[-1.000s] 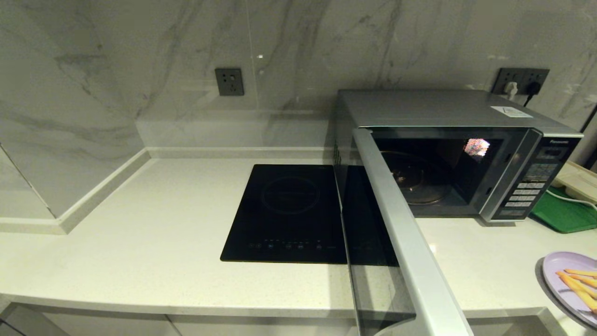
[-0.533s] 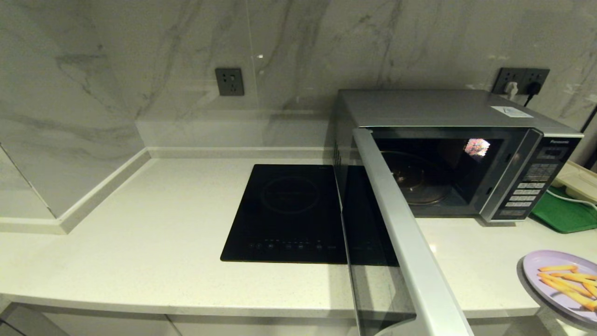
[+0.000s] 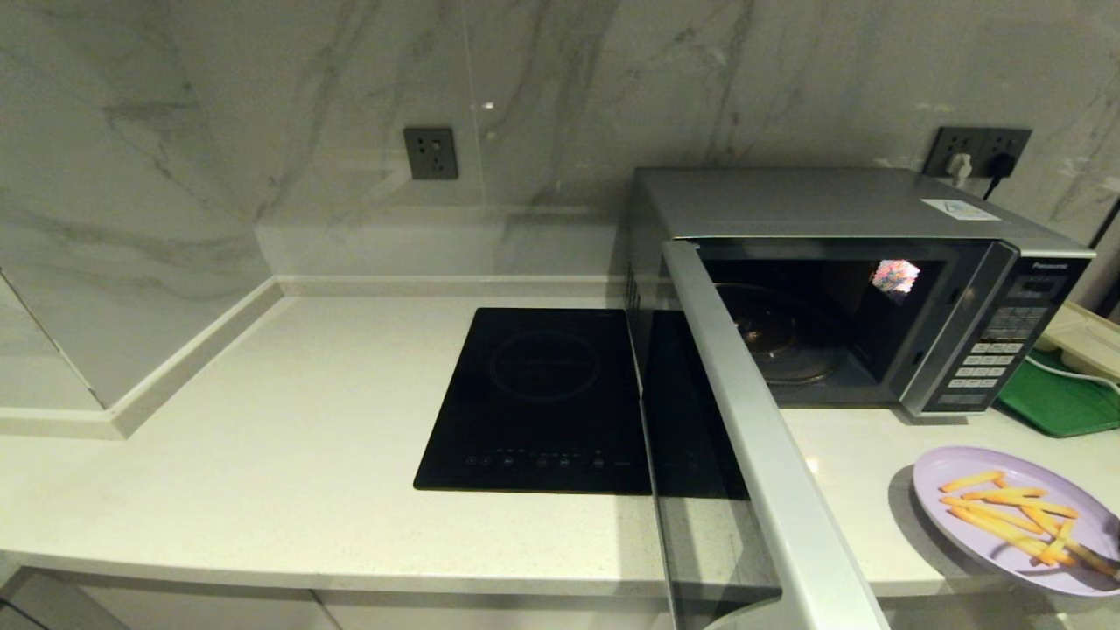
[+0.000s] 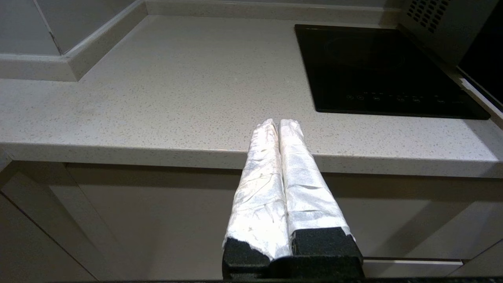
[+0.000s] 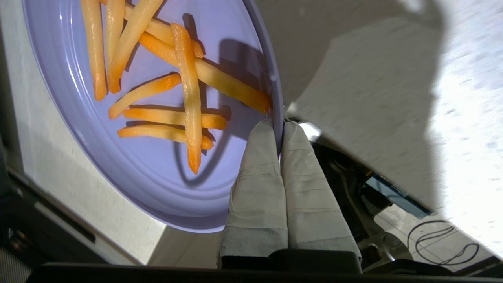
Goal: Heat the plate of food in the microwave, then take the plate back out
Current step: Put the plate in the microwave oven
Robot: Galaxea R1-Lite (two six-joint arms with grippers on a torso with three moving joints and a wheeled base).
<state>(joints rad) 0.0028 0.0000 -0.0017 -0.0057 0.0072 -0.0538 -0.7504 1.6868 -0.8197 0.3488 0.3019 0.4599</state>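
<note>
2 wrapped fingers of the right end effector (image 5: 279, 131) pinch the round lilac plate of orange fries (image 3: 1006, 512) by its rim, over the pale speckled surface (image 3: 306, 455) edge. Silver-grey microwave (image 3: 831, 210) door stands wide open. Left end effector (image 4: 278, 127) together, parked off the surface edge.

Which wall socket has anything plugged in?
The dark double socket on the wall behind the microwave, at its right rear: a white plug and a black plug sit in it. The single socket above the hob has nothing plugged in.
</note>
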